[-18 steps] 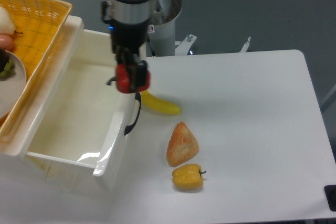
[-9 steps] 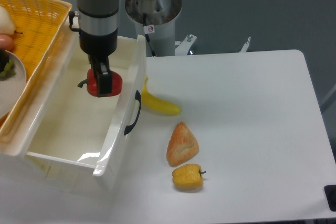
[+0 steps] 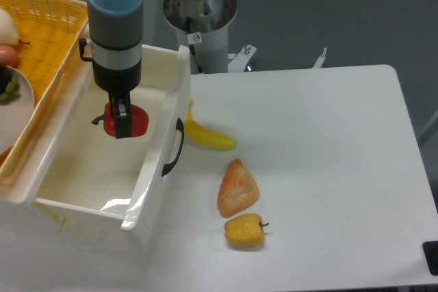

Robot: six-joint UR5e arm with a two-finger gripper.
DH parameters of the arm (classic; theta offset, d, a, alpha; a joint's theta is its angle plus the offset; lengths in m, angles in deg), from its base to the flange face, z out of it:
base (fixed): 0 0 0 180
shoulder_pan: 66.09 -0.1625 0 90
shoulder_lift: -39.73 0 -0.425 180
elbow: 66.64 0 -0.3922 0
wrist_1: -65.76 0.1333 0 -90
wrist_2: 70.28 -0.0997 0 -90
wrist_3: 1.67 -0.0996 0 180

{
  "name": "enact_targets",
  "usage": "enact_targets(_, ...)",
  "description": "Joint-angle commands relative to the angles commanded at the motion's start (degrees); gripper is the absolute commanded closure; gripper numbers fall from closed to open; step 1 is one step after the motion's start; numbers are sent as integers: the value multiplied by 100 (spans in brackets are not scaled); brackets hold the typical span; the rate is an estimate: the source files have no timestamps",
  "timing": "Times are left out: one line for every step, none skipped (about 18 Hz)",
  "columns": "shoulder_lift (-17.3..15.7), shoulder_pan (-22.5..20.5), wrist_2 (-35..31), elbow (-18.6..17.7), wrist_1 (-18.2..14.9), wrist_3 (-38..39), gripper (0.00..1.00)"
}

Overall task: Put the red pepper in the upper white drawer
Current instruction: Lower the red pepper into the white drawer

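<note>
The red pepper [image 3: 137, 121] hangs inside the upper white drawer [image 3: 163, 135], above its floor, with its dark stem pointing left. My gripper [image 3: 122, 120] comes straight down from above and is shut on the pepper, the dark fingers clamped around it. The drawer stands pulled out, its black curved handle [image 3: 175, 147] on the front wall facing right. Part of the pepper is covered by the near finger.
A woven yellow basket [image 3: 48, 39] with a plate and food sits over the drawer's back left. On the table right of the drawer lie a banana [image 3: 209, 135], a piece of bread [image 3: 237, 187] and a yellow-orange pepper [image 3: 245, 230].
The gripper carried the red pepper leftward from above the drawer's front wall to over the drawer's interior, and lowered slightly. Nothing else moved.
</note>
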Motion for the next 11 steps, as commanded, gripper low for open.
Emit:
enact_targets(18, 0, 0, -9, 0, 0, 55)
enact_targets(53, 9, 0, -35, 0, 0, 55)
enact_targets(79, 18, 0, -35, 0, 0, 55)
enact_targets(106, 18, 0, -44, 9, -9, 55)
enact_targets(149, 53, 0, -35, 9, -35, 55)
enact_targets(176, 79, 0, -35, 9, -61, 55)
enact_targets(220, 88, 0, -44, 9, -70, 55)
enact_targets(237, 88, 0, -44, 9, -88, 55)
enact_targets(255, 88, -9, -44, 9, -140, 55)
enact_targets(273, 88, -9, -44, 0, -193, 55)
enact_targets(282, 88, -9, -53, 0, -211, 55)
